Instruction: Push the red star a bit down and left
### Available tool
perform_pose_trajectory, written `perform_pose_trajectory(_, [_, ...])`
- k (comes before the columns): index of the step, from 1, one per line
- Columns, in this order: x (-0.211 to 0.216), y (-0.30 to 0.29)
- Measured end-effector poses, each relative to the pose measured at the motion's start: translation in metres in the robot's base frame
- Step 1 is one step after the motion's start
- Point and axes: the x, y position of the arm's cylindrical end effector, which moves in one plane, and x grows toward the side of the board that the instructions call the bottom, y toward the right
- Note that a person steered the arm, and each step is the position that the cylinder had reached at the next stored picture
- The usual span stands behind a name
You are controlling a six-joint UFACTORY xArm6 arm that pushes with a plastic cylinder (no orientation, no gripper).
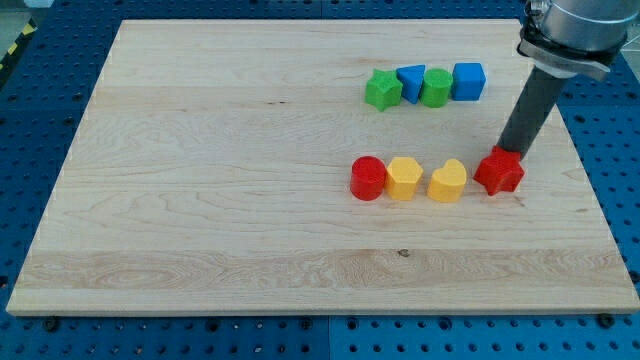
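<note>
The red star (499, 173) lies on the wooden board (220, 200) at the view's right, at the right end of a row of blocks. My tip (508, 151) is at the star's upper right edge and seems to touch it. The dark rod rises up and to the right from there.
Left of the star in the same row are a yellow block (447, 182), a yellow block (403, 179) and a red cylinder (368, 179). Above is a row with a green star (383, 90), a blue block (410, 81), a green block (436, 87) and a blue cube (468, 81).
</note>
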Motion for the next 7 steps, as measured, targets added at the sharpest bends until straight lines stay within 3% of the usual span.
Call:
perform_pose_trajectory(5, [0.015,-0.011])
perform_pose_trajectory(6, [0.019,0.042])
perform_pose_trajectory(7, [0.049,0.084])
